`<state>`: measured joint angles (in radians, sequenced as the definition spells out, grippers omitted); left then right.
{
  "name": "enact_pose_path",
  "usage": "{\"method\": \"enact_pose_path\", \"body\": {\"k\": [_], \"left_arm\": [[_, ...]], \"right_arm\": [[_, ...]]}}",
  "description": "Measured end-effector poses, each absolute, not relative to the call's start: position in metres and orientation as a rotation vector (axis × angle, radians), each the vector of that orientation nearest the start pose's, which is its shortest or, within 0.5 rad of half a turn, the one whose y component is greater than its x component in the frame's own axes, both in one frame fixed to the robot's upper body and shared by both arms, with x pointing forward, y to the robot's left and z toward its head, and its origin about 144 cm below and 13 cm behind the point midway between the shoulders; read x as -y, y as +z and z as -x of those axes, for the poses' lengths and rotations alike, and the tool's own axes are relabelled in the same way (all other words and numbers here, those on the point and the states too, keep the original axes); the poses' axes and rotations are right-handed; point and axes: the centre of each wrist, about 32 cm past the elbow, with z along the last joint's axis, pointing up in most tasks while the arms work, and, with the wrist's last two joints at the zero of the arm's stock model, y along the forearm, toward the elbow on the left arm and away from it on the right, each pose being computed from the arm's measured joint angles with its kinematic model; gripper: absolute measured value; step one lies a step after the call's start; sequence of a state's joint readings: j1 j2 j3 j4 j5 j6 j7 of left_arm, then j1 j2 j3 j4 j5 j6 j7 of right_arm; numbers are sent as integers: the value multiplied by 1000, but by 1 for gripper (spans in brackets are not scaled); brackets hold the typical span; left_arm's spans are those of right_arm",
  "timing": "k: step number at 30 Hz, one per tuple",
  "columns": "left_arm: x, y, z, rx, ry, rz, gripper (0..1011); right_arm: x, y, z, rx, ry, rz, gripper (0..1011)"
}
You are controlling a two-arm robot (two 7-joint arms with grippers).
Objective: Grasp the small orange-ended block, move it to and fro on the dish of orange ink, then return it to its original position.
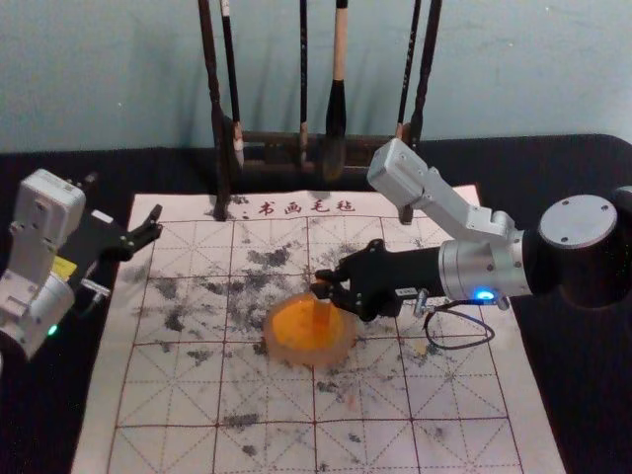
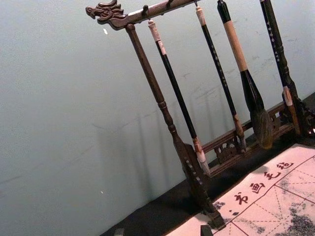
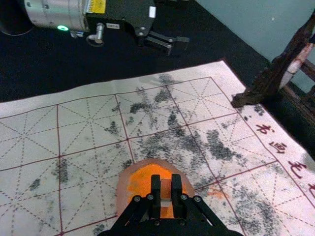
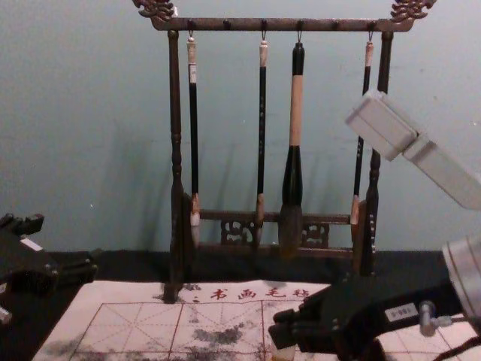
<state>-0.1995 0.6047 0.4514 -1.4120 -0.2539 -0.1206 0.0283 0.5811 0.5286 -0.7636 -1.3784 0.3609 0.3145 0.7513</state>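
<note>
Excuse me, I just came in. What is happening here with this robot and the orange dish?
The robot's right gripper holds a small block over the dish of orange ink on the marked mat. The block is not put down; I cannot tell if it touches the ink. The left gripper is idle and open, near the mat's left edge.

Wide lane across the sheet [image 1: 168, 449] between the left gripper [image 1: 155, 223] and the ink dish [image 1: 281, 353], room nearside too; but the right gripper [image 1: 321, 284] bars the dish's right, and the brush rack [image 1: 219, 148] walls off the back!
</note>
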Motion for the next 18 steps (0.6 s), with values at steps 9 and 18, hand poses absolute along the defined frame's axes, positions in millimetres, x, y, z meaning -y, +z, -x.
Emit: {"method": "enact_pose_path", "body": {"k": [9,18], "left_arm": [[-310,1140,-489,285,1248,-304,1001],[-310,1140,-489,285,1248,-304,1001]], "right_arm": [[214,1212,-551,-32,-327,521,127],[206,1211,-549,-38,-306,518,127]]}}
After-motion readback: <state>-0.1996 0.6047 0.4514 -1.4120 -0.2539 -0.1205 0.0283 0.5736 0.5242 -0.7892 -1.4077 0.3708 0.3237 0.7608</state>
